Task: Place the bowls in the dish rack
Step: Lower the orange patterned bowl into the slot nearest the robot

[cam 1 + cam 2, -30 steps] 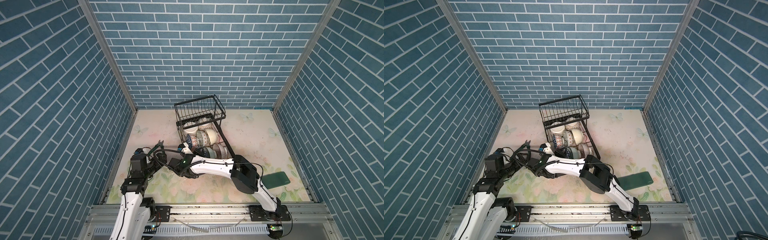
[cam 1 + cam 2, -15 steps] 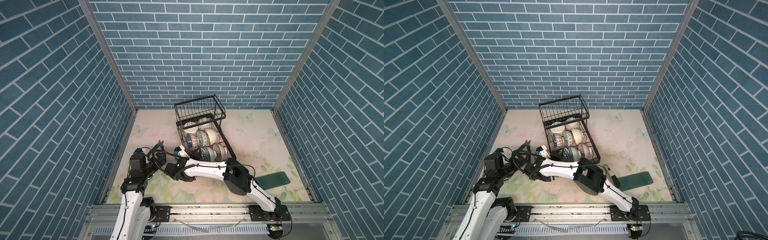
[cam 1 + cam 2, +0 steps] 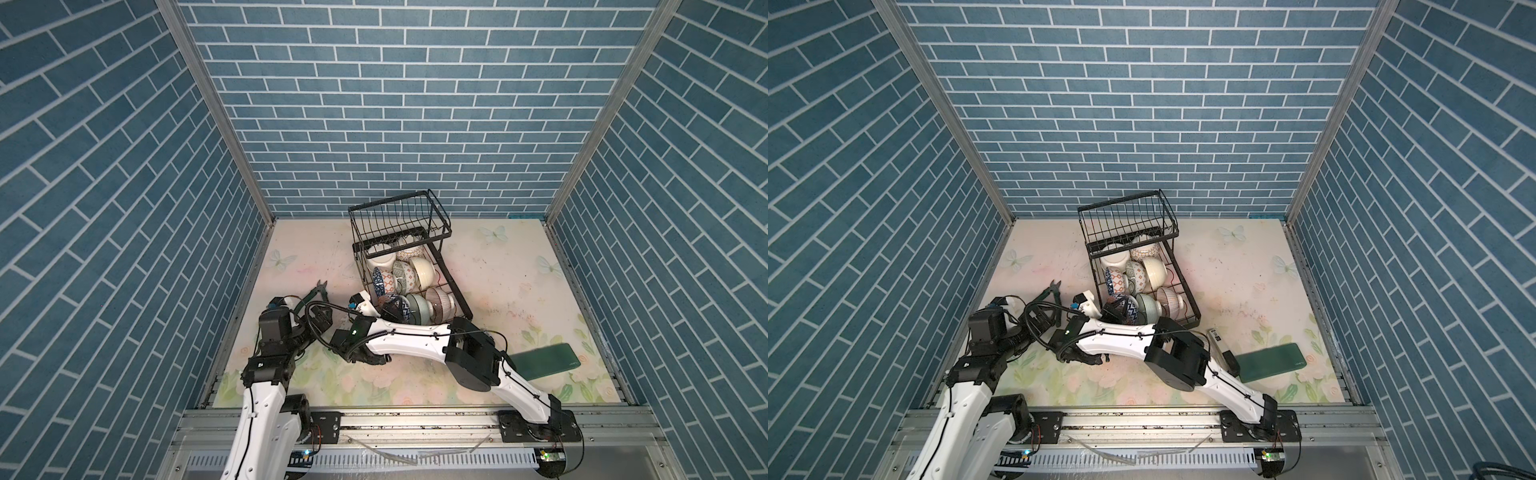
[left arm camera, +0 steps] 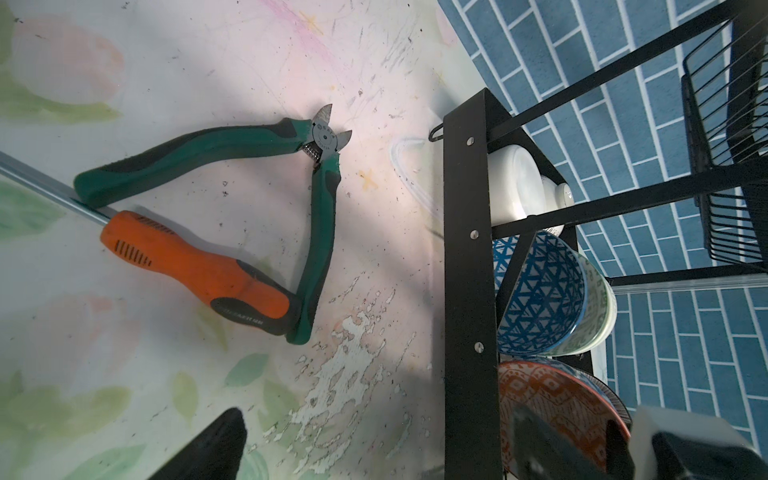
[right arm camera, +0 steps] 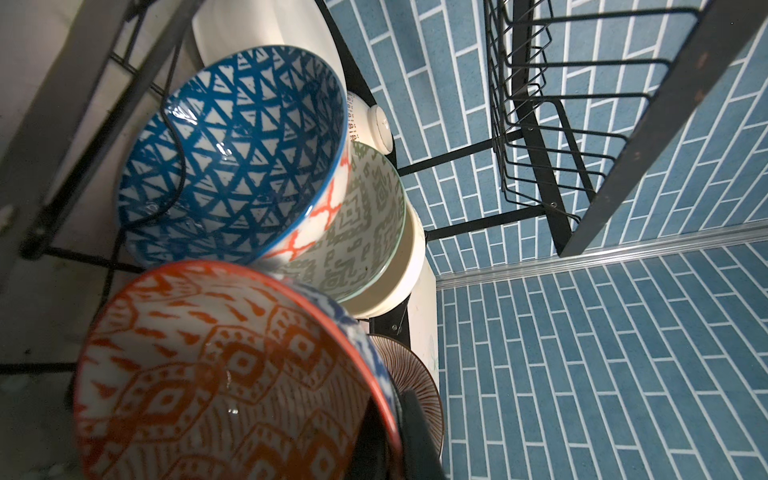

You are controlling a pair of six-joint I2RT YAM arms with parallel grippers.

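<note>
Far L on the mat: green pliers (image 4: 320, 208) & orange screwdriver (image 4: 199, 266), not part of the job; L gripper (image 3: 319, 319) hangs just beside them, jaws wide apart, nothing in them.

Next over, R gripper (image 3: 386, 311) reaches across the middle, jaws pinched tight on the rim of the orange-inside bowl (image 5: 199, 374); that bowl stands on edge at the near-L corner of the dish rack (image 4: 465, 249), lower tray; can't tell if the wires carry its weight.

Other bowls are in the tray on edge, leaning together: blue-lattice bowl (image 5: 232, 153), green-patterned bowl (image 5: 365, 216), cream bowl (image 5: 399, 286); further R, pale green bowl (image 3: 417, 309) & brown-striped bowl (image 3: 441, 303).

Far R: dark green flat device (image 3: 544, 359), irrelevant.

Handling, my guess: glazed ceramic, so stiff, weighty for its size, slick, prone to chip vs wire or neighbours; a rim pinch is the only real hold; release only once it's propped, as the leaning row could topple.
</note>
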